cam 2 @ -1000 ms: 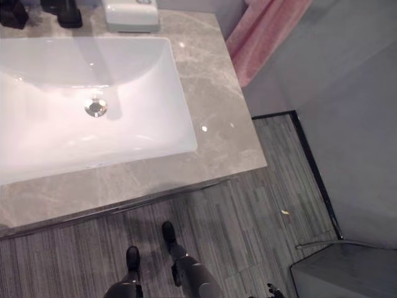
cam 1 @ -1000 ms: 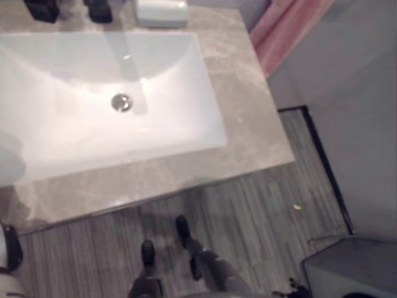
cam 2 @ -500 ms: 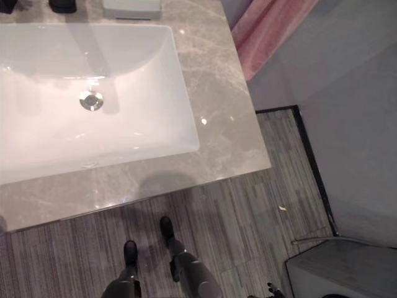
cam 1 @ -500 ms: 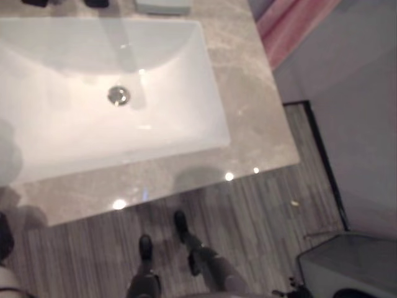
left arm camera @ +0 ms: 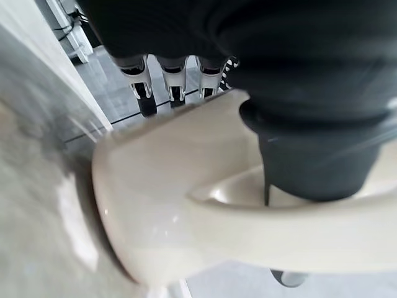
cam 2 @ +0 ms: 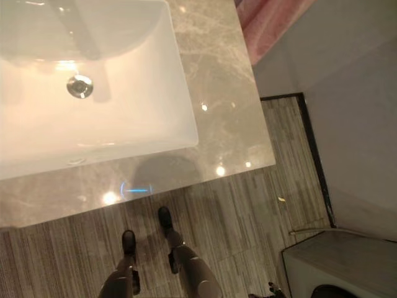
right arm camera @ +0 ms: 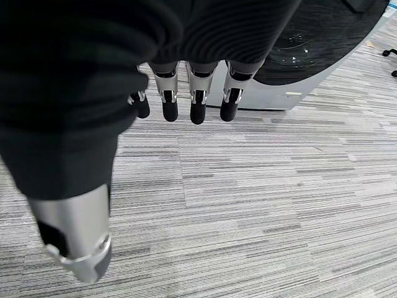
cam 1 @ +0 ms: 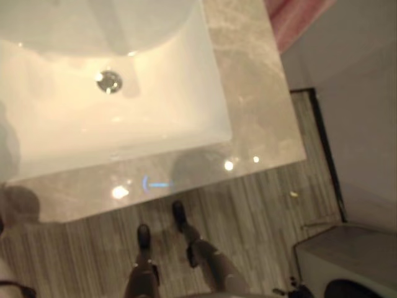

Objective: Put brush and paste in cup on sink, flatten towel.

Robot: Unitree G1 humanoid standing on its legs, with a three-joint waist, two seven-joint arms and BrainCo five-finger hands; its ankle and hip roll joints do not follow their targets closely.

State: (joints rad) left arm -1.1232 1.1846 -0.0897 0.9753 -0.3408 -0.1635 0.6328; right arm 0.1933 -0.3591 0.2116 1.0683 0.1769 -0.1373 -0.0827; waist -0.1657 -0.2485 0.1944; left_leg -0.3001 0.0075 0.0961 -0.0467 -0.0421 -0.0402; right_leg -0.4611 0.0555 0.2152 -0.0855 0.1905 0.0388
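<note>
Sink (cam 1: pixel 74 118): a white bowl set in a grey stone counter (cam 2: pixel 217 93). It has a round metal drain (cam 2: pixel 79 86) near its middle.
Brush, paste, cup: cannot tell where they are.
Towel (cam 2: pixel 267 22): something pink hangs past the far right corner of the counter. It may be the towel, but that cannot be told for sure.
Floor (right arm camera: pixel 260 198): grey striped boards, below the counter's near edge.
Box (cam 2: pixel 338 264): a pale grey box stands on the floor, low and to the right of the counter.
Left hand (left arm camera: pixel 170 77): its fingers hang straight in a row and its thumb is hooked through the handle of the cream thing. A smooth cream curved thing (left arm camera: pixel 186 198) sits right below the wrist cover.
Right hand (right arm camera: pixel 192 99): its fingers hang straight down side by side over the floor, and the thumb stands apart. It holds nothing. A white machine with a round dark door (right arm camera: pixel 310 37) stands just past the fingertips.
</note>
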